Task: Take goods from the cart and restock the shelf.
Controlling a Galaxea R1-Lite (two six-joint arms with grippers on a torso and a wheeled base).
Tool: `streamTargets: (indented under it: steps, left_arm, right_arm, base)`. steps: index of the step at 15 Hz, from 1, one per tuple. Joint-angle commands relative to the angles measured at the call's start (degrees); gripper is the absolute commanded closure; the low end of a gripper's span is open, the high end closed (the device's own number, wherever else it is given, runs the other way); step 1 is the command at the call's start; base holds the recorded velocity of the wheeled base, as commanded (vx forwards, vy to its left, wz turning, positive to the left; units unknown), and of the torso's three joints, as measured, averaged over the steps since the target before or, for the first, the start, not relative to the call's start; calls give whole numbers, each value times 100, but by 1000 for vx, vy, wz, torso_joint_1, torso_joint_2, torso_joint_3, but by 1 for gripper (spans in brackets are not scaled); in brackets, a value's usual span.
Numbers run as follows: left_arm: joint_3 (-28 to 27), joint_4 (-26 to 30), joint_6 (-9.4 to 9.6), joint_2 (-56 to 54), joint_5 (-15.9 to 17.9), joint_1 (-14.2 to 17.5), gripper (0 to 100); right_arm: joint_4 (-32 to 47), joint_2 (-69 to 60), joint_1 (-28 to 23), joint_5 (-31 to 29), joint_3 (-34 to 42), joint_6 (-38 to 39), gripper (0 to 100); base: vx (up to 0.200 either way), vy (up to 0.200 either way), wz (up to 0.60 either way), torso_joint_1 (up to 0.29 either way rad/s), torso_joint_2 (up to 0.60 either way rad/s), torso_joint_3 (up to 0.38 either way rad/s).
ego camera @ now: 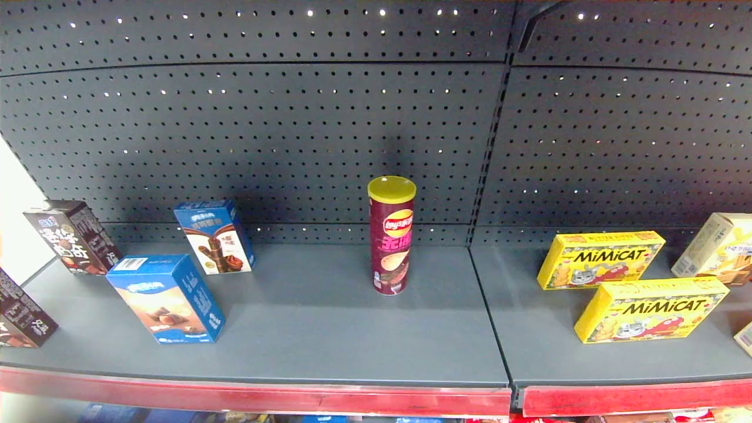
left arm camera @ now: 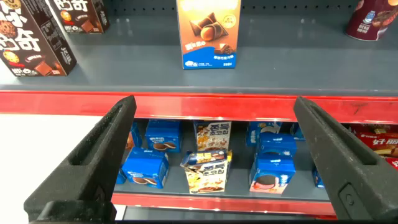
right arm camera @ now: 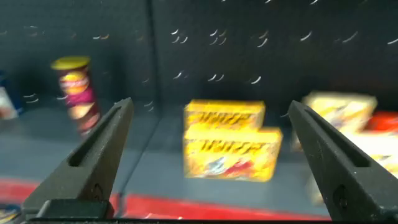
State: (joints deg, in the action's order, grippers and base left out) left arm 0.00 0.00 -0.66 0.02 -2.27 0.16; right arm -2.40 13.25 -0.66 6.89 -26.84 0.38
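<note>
Black left end effector (left arm camera: 214, 101) and right end effector (right arm camera: 210, 104), jaws spread apart, point level at the shelf (ego camera: 329, 329).

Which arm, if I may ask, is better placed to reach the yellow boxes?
Right, probably: the open right end effector faces the yellow boxes; the left end effector faces the blue box.

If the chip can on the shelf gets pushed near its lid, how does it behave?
The chip can stands upright, tall on a narrow base, so a high push would likely tip it. Its round body would probably roll on the flat shelf once down. Probably light for its size; squeezing hard may dent it.
</note>
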Motion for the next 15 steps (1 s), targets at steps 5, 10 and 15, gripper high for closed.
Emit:
streamTargets:
  steps: [5,10,15]
  left_arm:
    - [0,0,-4,-2,-2,2,0]
    - [0,0,-4,-2,-2,2,0]
    - [0,0,-4,-2,-2,2,0]
  right_arm:
    - [2710,-33,-1701,-249,-2079,-1075,0]
    - [2982,-499,-2017,-91,-2114,-1110,0]
    - [2982,-675,-2000,-82,-1956,-1110,0]
  base:
    - [0,0,0,0,0,0]
    - [0,0,0,0,0,0]
    - [-40,0,0,0,1,0]
